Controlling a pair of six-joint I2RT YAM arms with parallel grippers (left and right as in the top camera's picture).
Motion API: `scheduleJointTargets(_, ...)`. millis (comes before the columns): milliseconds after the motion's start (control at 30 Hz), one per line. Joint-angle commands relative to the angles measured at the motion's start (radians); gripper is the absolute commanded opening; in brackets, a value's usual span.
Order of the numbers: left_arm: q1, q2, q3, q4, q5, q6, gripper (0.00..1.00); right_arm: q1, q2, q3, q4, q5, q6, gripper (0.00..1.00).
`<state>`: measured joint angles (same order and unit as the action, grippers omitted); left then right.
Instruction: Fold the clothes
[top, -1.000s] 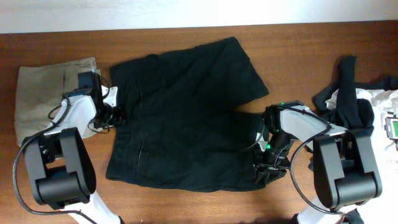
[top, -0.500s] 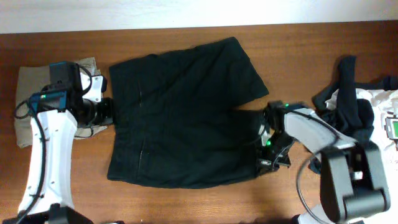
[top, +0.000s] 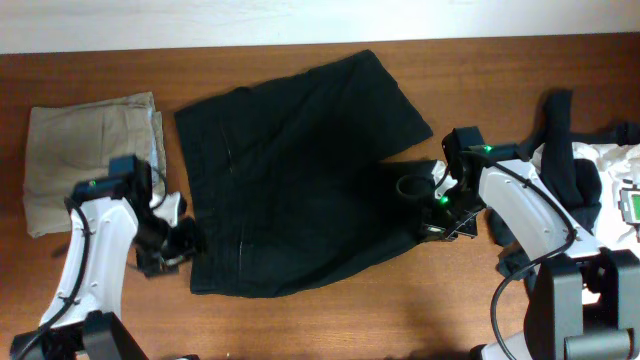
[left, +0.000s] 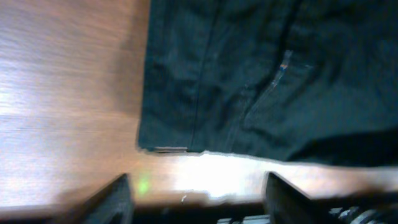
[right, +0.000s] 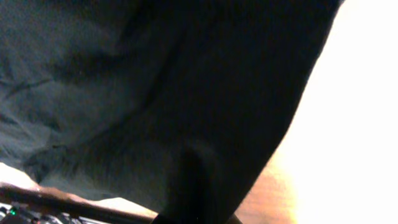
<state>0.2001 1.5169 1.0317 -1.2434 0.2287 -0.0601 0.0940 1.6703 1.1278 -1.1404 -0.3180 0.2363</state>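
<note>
Left claw (top: 175, 245) is hovering wide open and empty beside the shorts (top: 290, 180), at their lower-left corner, its arm angling in low over the worktop (top: 330, 320). Right claw (top: 443, 222) is reaching in sideways and pinching the near leg's hem, bunching it. Cloth is smothering its camera and hiding most of the fingers. Black, matte and faintly creased, the shorts are lying flat mid-worktop. A folded tan garment (top: 85, 160) is sitting far left.

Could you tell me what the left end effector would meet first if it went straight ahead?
Probably the edge of the black shorts near their corner; only bare table lies between the left end effector and the cloth, though its height is unclear.
</note>
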Motion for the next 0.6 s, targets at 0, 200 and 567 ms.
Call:
scheduleJointTargets(0,0.019,-0.006,-0.203,0.122,0.09,-0.126,0.57,-0.004,-0.019,0.016,0.008,0.008,0.008,0.04)
scheduleJointTargets(200,0.019,-0.006,-0.344,0.355,0.079,-0.307,0.34,-0.004,-0.019,0.016,0.03,0.008,0.005,0.04)
scheduleJointTargets(567,0.019,-0.137,-0.207,0.077,0.063,-0.319,0.0,-0.032,-0.104,0.106,-0.169,0.148,-0.022,0.04)
